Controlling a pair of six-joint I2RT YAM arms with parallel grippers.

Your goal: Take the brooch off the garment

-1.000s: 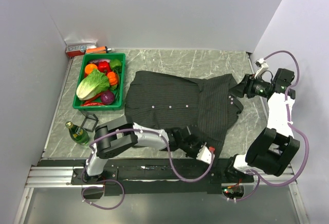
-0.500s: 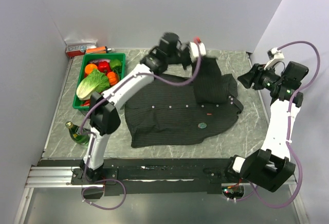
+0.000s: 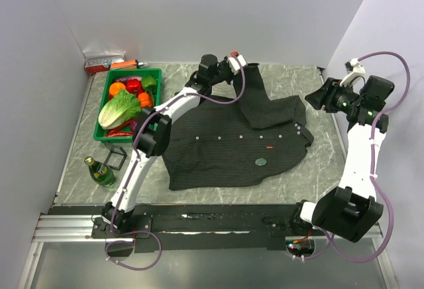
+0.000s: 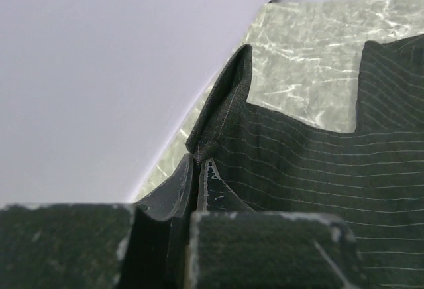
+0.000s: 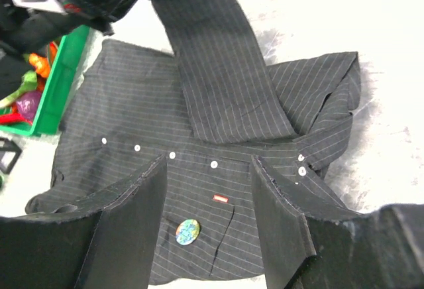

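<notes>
My left claw (image 4: 199, 163) pinches the garment (image 3: 225, 143) above the marbled grey surface (image 3: 311, 170); my right claw (image 5: 207, 170) hangs spread. Pale walls (image 3: 199, 10) close in three sides.

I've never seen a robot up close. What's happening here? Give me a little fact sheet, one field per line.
Garment: dark pinstriped shirt spread on the marble table
Brooch: round colourful piece on the shirt front, not yet removed
Left gripper: shut on a fold of the sleeve, holding it up at the far side
Right gripper: open, raised off to the shirt's right, holding nothing
Nearby: small red label just above the brooch; green basket of vegetables; green bottle
</notes>
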